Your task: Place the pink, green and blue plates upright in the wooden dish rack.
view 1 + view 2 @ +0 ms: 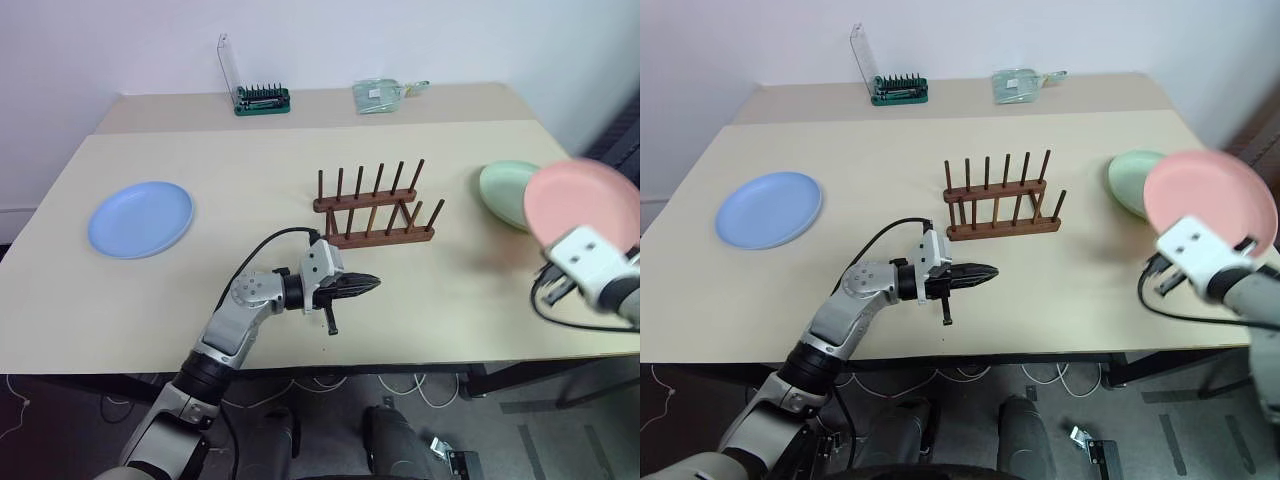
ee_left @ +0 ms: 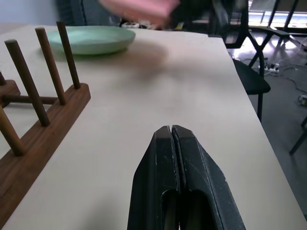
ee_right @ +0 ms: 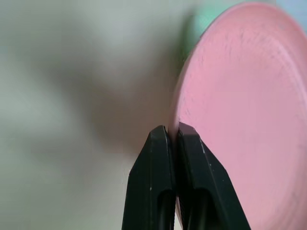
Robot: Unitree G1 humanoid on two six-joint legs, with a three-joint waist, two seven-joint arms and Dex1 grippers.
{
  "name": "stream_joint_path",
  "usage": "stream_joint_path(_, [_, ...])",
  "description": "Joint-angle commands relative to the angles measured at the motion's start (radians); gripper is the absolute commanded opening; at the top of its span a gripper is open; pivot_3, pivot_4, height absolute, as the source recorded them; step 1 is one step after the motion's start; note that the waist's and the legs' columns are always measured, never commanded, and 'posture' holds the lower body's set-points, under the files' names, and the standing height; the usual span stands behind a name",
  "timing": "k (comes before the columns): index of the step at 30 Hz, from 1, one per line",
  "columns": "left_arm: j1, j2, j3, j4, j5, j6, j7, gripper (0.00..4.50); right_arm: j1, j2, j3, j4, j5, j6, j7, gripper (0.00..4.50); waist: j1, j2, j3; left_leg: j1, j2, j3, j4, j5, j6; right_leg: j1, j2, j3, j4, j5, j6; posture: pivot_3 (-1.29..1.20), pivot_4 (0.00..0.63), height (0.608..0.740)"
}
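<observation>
Silver-grey arms, white wrist blocks, black cables, black fingers (image 2: 180, 177).

pink plate (image 1: 583, 203): blurred; right edge cut off in left eye view
green plate (image 1: 507, 192): right part hidden behind pink plate
small packet (image 1: 380, 94) at back of table (image 1: 260, 260): too small to ID

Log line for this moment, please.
right gripper: shut on pink plate, lifted off table | left gripper: shut, empty | green plate, blue plate: flat on table | wooden dish rack: empty
</observation>
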Motion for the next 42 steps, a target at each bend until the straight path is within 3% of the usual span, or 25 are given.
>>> stream_joint_path(1, [-0.006,0.007,0.028,-0.016,-0.01,-0.027,-0.003,0.0,-0.213,0.049,-0.069,-0.106,0.285,0.063,0.039,0.06,-0.001,0.0,0.0,0.0,0.0,0.0,0.0,0.0,0.0,0.0,0.0,0.0,0.0,0.0,0.0,0.0,0.15,0.74])
stream_joint_path(6, [-0.007,0.019,0.048,-0.009,-0.012,-0.031,0.006,0.0,-0.512,0.203,-0.034,-0.052,0.701,0.301,0.032,0.06,0.01,-0.004,0.002,-0.001,0.0,-0.002,0.0,0.0,0.0,0.0,0.0,-0.001,-0.001,0.0,0.0,0.0,0.15,0.74])
stream_joint_path(9, [-0.008,0.021,0.056,-0.007,-0.012,-0.031,0.009,0.0,-0.584,0.251,-0.022,0.011,0.802,0.369,0.013,0.06,0.02,-0.004,0.002,-0.002,-0.001,-0.003,0.0,0.0,0.001,0.0,-0.001,-0.001,-0.002,0.0,0.0,0.0,0.15,0.74])
stream_joint_path(15, [0.021,0.035,0.077,-0.048,-0.014,-0.014,0.036,0.0,-0.655,0.287,0.017,0.264,0.846,0.403,0.069,0.06,0.026,-0.003,0.002,-0.002,-0.001,-0.002,0.0,-0.001,0.001,-0.002,-0.001,-0.001,-0.001,0.0,0.0,0.0,0.15,0.74])
stream_joint_path(23, [0.044,0.043,0.086,-0.084,-0.016,0.012,0.058,0.0,-0.7,0.27,0.019,0.397,0.891,0.419,0.165,0.06,0.02,-0.002,0.002,-0.002,-0.001,-0.002,0.0,-0.001,0.002,-0.003,0.0,-0.001,0.0,0.0,0.0,0.0,0.15,0.74])
stream_joint_path(33, [0.051,0.058,0.091,-0.106,-0.018,0.025,0.07,0.0,-0.713,0.277,0.021,0.495,0.879,0.42,0.189,0.06,0.018,-0.002,0.002,-0.002,-0.001,-0.001,-0.001,-0.001,0.002,-0.003,0.0,-0.001,0.0,0.0,0.0,0.0,0.15,0.74])
stream_joint_path(42, [0.049,0.061,0.092,-0.108,-0.019,0.033,0.069,0.0,-0.719,0.271,0.013,0.699,0.846,0.411,0.208,0.06,0.006,-0.002,0.002,-0.002,-0.001,-0.001,-0.001,-0.001,0.002,-0.003,0.0,-0.001,0.0,0.0,0.0,0.0,0.15,0.74])
